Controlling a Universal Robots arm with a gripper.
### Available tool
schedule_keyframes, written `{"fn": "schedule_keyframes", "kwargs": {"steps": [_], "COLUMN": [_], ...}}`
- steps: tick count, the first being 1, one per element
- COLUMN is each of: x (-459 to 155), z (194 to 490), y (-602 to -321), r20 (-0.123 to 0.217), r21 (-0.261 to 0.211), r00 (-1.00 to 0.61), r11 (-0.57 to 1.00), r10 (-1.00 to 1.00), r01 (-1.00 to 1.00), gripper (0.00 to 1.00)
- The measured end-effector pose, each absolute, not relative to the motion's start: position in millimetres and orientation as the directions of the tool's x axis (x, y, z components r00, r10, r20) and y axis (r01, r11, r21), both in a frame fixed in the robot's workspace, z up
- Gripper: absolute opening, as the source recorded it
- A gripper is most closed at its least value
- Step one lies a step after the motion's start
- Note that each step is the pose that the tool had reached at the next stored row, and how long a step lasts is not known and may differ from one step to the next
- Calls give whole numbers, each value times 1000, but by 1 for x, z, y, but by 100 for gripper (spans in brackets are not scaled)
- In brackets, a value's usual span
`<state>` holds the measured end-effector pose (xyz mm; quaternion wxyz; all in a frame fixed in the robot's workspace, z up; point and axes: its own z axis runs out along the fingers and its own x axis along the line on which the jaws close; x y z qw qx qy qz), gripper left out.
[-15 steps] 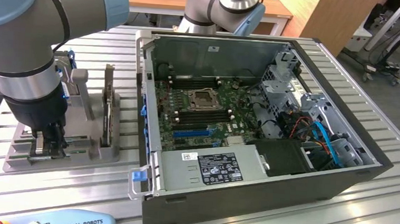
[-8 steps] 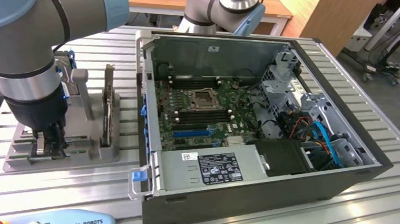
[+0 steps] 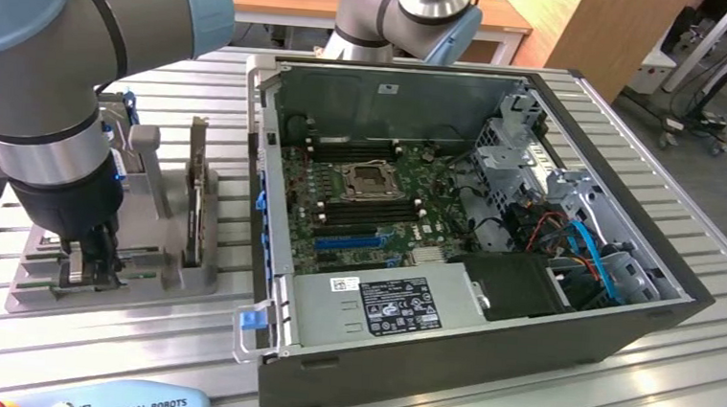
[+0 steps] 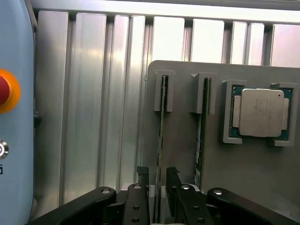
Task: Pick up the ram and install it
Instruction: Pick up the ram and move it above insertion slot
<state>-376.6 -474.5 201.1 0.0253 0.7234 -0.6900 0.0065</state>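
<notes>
The ram [image 4: 161,123], a long, thin green circuit-board stick, stood on its edge in a slotted grey holder [image 4: 182,140], to the exterior view's left of the open computer case [image 3: 455,364]. A second, matching stick [image 4: 201,126] stood on edge in the neighbouring slot, parallel and just beside it, not touching.

Dark green ram [image 4: 162,131], silver processor [image 4: 261,112] — teal-edged, grey holder [image 4: 243,173], ribbed silver tabletop [image 4: 93,117], black computer case [image 3: 455,364], grey-and-blue arm [image 3: 40,66].

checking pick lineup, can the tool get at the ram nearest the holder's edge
Probably yes: the tool stands open astride that ram, nothing between them; the other ram sits apart.
</notes>
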Motion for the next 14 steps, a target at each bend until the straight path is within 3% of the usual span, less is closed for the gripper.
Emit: {"fn": "schedule_keyframes", "kwargs": {"steps": [14], "x": [-377], "z": [200], "y": [-475], "r20": [32], "r21": [27], "r00": [48], "r11": [-47], "r10": [-998], "r01": [-999], "gripper": [29]}}
